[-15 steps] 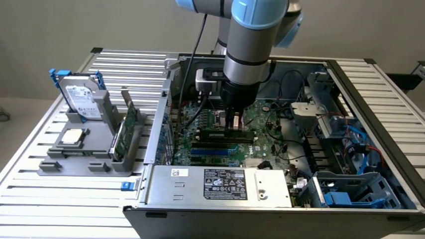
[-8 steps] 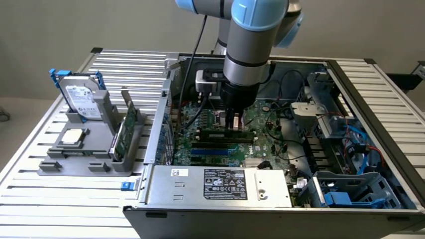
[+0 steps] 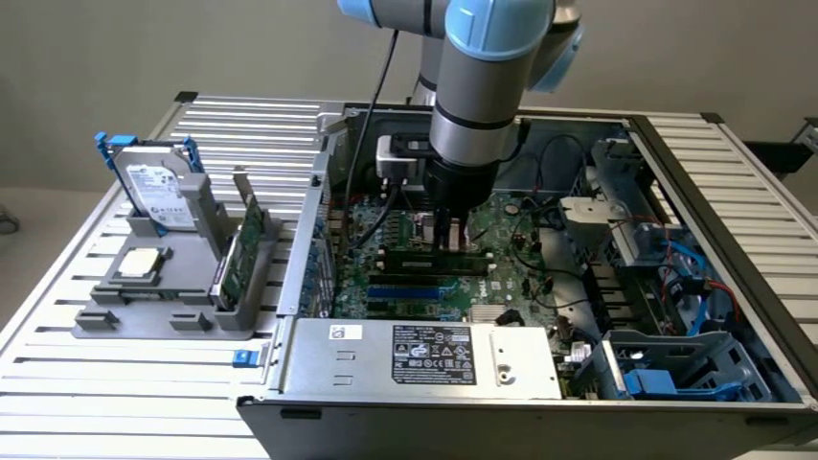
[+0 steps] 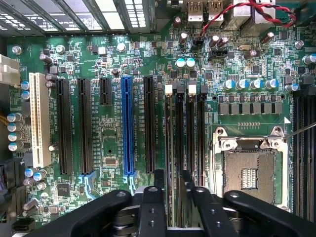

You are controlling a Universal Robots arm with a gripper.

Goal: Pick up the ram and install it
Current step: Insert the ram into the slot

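My gripper (image 4: 173, 175) is half open, holding nothing; one ram (image 3: 416, 257) stands slotted between my two fingers (image 4: 159, 193).

Arm (image 3: 473, 96) vertical, gripper (image 4: 173, 181) downward, fingers (image 4: 159, 187) slightly apart.

Slatted counter (image 3: 90, 402) here: an open computer case (image 3: 422, 359) sits on its middle, a grey rack (image 3: 160, 311) near the edge at the exterior view's left, a blue clip (image 3: 240, 357) beside the case.
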